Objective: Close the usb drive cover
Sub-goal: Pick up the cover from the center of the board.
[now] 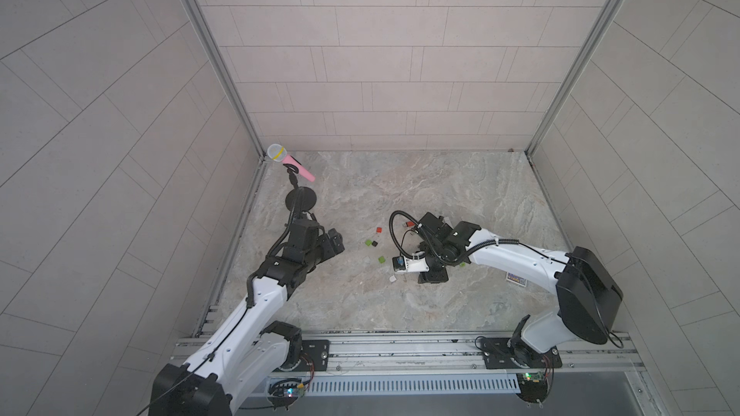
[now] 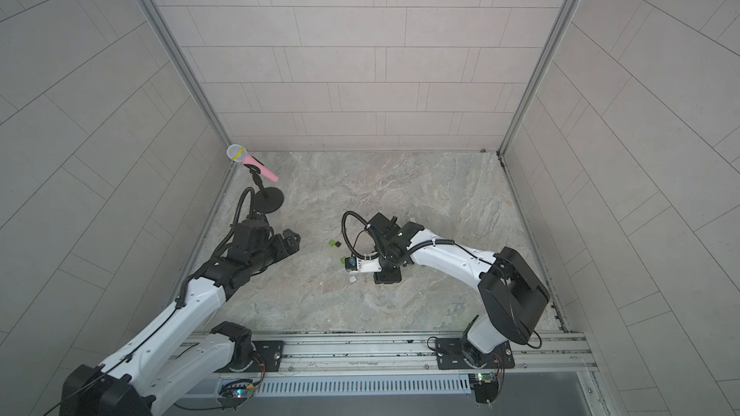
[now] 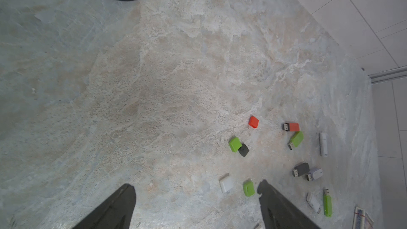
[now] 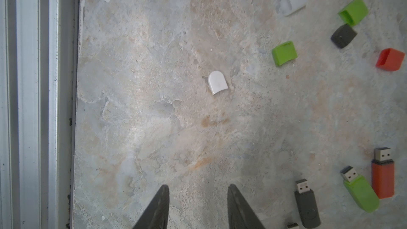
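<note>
Several uncapped usb drives lie on the stone table, among them an orange drive [image 4: 382,176], a green drive [image 4: 360,191] and a grey drive [image 4: 306,204]. Loose covers lie apart from them: a white cover [image 4: 217,82], a green cover [image 4: 284,53], a dark cover [image 4: 343,35] and an orange cover [image 4: 390,59]. My right gripper [image 4: 198,187] hovers open and empty, with the white cover [image 1: 393,279] ahead of its fingertips. My left gripper [image 3: 196,186] is wide open and empty, with a green cover [image 3: 248,188] just beside one fingertip [image 3: 263,185].
A pink microphone [image 1: 290,162] stands on a black round-based stand [image 1: 301,198] at the back left, close to my left arm. A small printed card [image 1: 515,278] lies under my right arm. The metal rail [image 4: 33,106] runs along the table's front edge.
</note>
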Tool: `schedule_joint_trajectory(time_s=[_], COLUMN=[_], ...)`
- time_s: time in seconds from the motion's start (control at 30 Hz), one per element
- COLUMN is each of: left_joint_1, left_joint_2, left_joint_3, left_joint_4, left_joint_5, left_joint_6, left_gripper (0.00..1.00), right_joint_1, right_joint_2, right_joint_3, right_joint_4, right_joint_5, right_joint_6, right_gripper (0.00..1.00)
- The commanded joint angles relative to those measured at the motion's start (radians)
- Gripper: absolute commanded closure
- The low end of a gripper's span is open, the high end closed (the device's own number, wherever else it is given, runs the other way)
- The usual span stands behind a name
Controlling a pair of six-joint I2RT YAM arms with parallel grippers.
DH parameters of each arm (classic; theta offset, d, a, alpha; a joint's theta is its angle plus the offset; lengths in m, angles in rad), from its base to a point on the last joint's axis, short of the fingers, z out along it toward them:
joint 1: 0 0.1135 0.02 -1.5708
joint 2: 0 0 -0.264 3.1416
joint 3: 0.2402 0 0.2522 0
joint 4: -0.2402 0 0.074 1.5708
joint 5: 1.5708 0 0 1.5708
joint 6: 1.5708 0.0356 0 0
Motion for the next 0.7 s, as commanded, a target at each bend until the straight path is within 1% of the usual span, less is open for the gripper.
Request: schedule_joint_trajectory(time_s=[0.0, 0.07, 0.2, 0.4, 0.53, 0.67], left_joint_1=[0.01, 0.011, 0.022, 0.038, 0.049, 0.073], left_joint_2=[-0.014, -0.032, -0.066, -0.077, -0.078, -0.058], left_joint_3=[0.011, -0.005, -0.044, -0.063, -0.067, -0.059], left_joint_4=[-0.029, -0.022, -0.015, -0.011, 0.013, -0.002], left_joint_5=[-0.021, -0.03, -0.078, -0.062, -0.069, -0.073], left_joint_6=[0.014, 0.013, 0.024, 0.042, 0.042, 0.036], left_gripper=[0.04, 0.03, 0.01, 0.01, 0.0, 0.0], right_joint_1=[0.006, 0.012, 0.015, 0.034, 0.056, 0.072], right_joint_2=[0.015, 0.019, 0.014, 0.044, 0.069, 0.121], right_joint_3=[0.035, 0.054, 0.049, 0.103, 0.103, 0.13], right_joint_4=[-0.041, -0.076, -0.052, -0.094, -0.115, -0.124], right_joint_5=[-0.016, -0.022, -0.021, -0.004, 0.005, -0.007], right_joint_6=[-0.043, -0.076, -0.118, -0.144, -0.154, -0.167], right_gripper=[0.55, 0.55, 0.54, 0.54, 0.54, 0.54])
